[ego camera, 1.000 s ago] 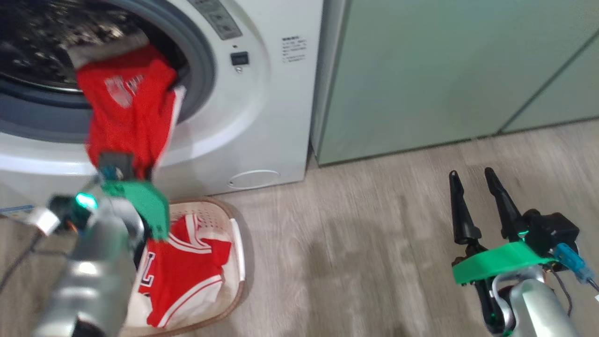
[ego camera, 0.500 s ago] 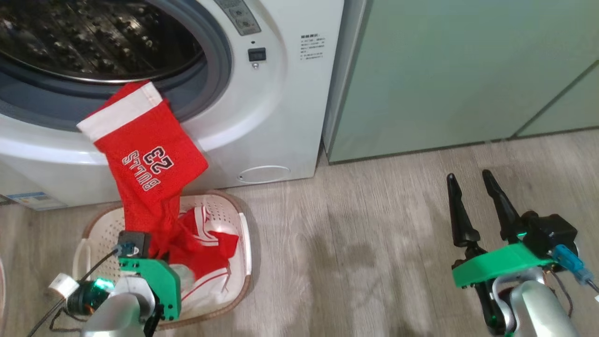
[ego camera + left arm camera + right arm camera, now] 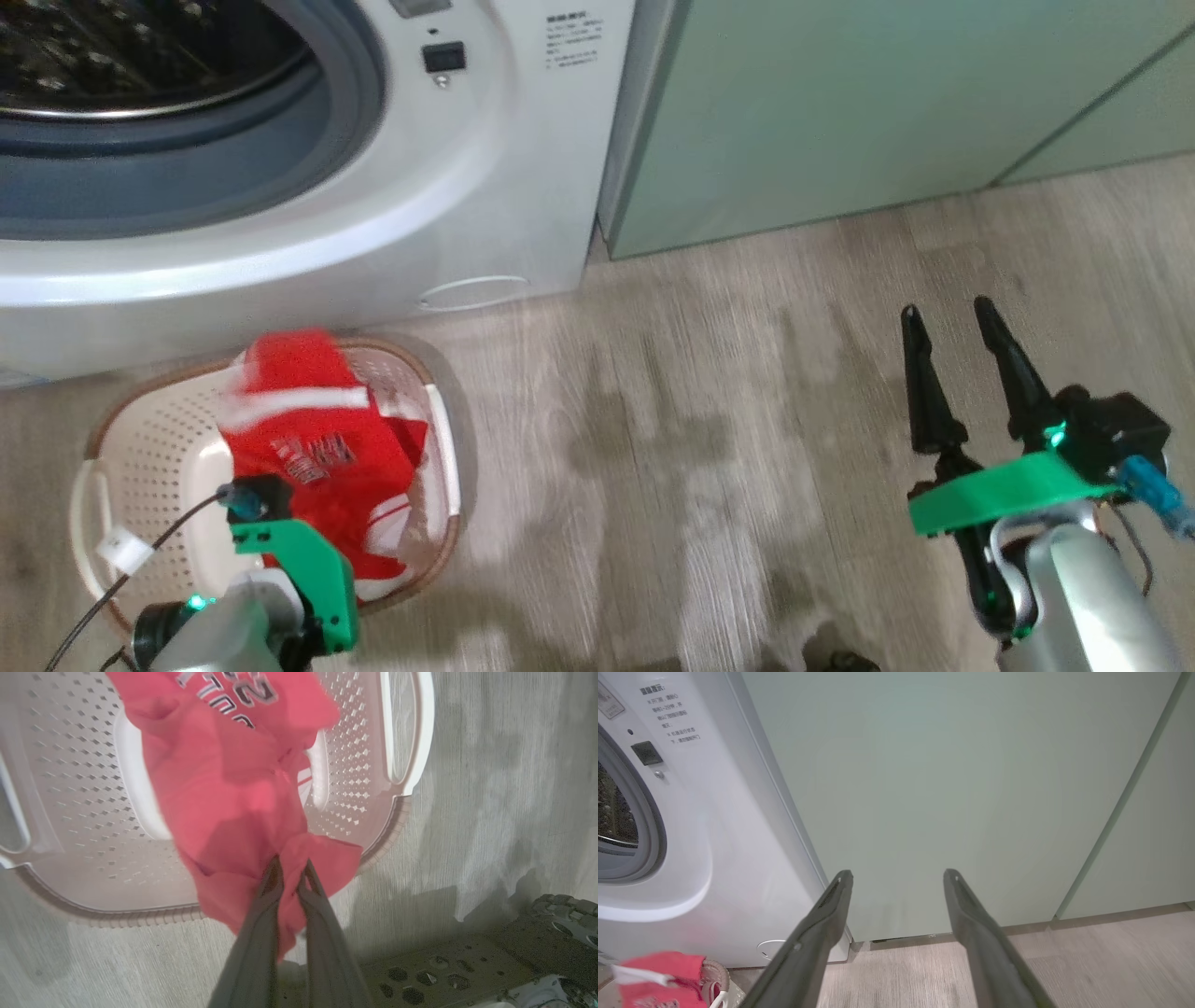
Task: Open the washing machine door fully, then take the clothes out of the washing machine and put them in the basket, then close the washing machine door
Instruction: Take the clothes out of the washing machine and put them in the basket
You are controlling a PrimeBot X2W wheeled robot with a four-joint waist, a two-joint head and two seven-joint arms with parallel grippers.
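The left end effector (image 3: 289, 877) pinches the red clothes (image 3: 313, 448), which drape into the basket (image 3: 154, 457) on the floor (image 3: 700, 467) just in front of the washing machine (image 3: 448, 187). The right end effector (image 3: 943, 313) is spread and empty above the floor, near the green cabinets (image 3: 840, 93).

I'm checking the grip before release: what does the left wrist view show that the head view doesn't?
Left wrist view: the left gripper, fingers pinched shut on a fold of the clothes. Head view: the washing machine with its open drum mouth, the pale green cabinets, and the right gripper, open and holding nothing. Both: the clothes hanging over the basket, and the wood floor.
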